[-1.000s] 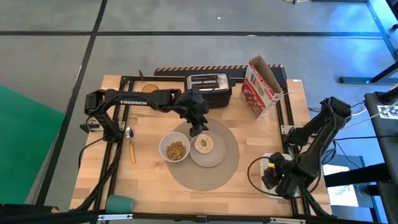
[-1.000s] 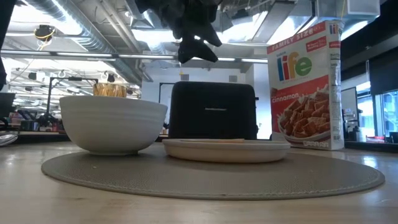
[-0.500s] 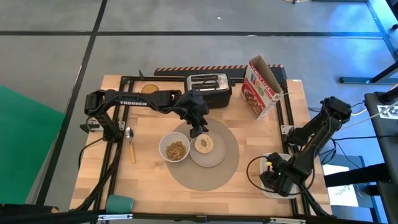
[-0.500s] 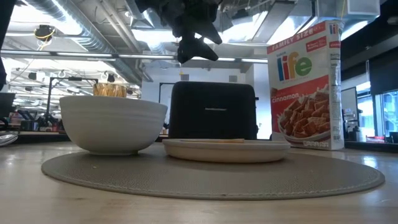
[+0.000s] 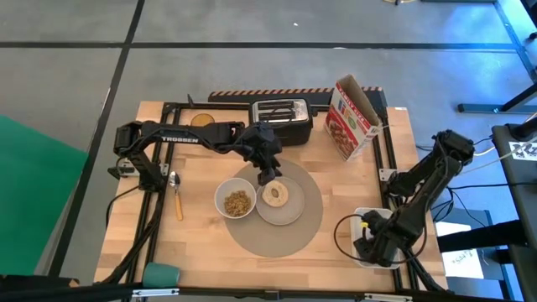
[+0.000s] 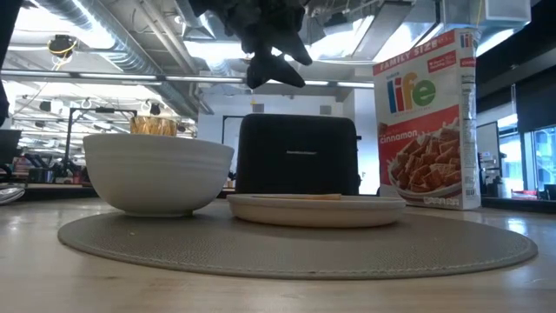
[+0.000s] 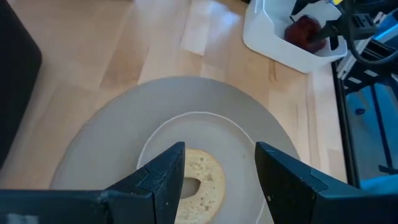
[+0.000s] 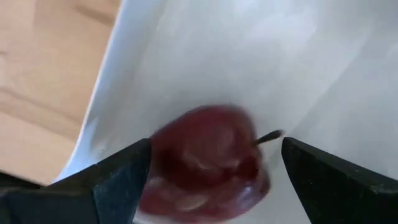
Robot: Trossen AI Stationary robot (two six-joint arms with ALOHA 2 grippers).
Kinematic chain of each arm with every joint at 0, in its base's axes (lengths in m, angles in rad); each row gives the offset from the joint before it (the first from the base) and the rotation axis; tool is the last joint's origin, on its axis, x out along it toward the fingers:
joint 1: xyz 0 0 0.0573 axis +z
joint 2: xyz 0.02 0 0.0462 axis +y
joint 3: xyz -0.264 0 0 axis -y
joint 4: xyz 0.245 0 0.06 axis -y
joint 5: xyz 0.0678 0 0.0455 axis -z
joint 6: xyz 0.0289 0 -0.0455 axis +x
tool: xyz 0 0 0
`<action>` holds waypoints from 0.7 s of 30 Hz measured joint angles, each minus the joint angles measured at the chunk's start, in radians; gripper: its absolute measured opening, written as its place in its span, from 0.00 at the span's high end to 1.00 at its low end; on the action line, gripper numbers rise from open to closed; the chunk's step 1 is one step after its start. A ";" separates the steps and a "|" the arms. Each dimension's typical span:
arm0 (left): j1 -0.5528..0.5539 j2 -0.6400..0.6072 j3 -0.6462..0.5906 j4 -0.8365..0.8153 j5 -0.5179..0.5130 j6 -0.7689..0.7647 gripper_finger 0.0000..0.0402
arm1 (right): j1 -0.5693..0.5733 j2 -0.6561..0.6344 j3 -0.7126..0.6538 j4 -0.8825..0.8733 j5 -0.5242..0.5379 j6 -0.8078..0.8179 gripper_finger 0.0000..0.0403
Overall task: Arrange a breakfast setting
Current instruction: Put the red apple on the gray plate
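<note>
On the round grey mat (image 5: 281,235) stand a white bowl (image 5: 236,201) of cereal and a small white plate (image 5: 289,211) that bears the bagel (image 5: 275,195). My left gripper (image 5: 267,174) hangs open above the bagel (image 7: 202,177), clear of it. At the table's near right, my right gripper (image 5: 369,245) points down into the white tray (image 5: 359,220). It is open, with one finger on either side of the red fruit (image 8: 205,158), which lies on the tray floor. The wooden-handled spoon (image 5: 176,195) lies at the left. The amber tumbler (image 5: 201,119) stands far left.
A black toaster (image 5: 283,113) and an open cereal box (image 5: 352,119) stand along the far edge. In the low view the toaster (image 6: 297,155) stands right behind the plate (image 6: 317,209). A teal object (image 5: 161,273) sits at the near left corner. Bare wood lies between the mat and the tray.
My right gripper has gone down into the white tray, toward the red fruit.
</note>
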 joint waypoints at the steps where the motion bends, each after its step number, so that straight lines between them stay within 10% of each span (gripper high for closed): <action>1: 0.000 0.000 0.000 0.001 -0.005 0.000 0.53 | 0.000 0.000 0.008 -0.028 0.012 -0.018 0.13; 10: 0.004 0.000 0.000 0.015 -0.018 0.001 0.53 | -0.015 -0.010 0.190 -0.295 0.054 -0.018 0.13; 21: 0.005 0.000 -0.001 0.016 -0.050 0.027 0.53 | -0.039 0.026 0.186 -0.164 -0.026 0.063 0.13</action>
